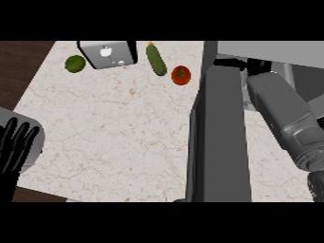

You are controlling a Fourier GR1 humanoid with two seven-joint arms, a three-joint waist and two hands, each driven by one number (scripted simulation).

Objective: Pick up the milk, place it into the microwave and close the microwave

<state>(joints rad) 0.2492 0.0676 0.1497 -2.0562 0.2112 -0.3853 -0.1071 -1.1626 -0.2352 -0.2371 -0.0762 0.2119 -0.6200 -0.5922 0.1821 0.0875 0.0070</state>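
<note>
The microwave (276, 51) stands at the right of the counter, and its open door (219, 137) juts toward me as a long dark grey slab. My right forearm (285, 111) reaches up beside the door into the microwave's opening. Of the right hand only a dark bit (232, 63) shows under the microwave's top. No milk shows anywhere; whatever the right hand holds is hidden. My left hand (7, 148) rests open at the lower left, fingers up, holding nothing.
At the counter's back lie a green round fruit (74, 63), a grey boxy appliance (108, 53), a cucumber (156, 60) and a tomato (181, 75). A grey rounded slab (30, 124) lies under the left hand. Dark wood (6, 66) borders the counter's left.
</note>
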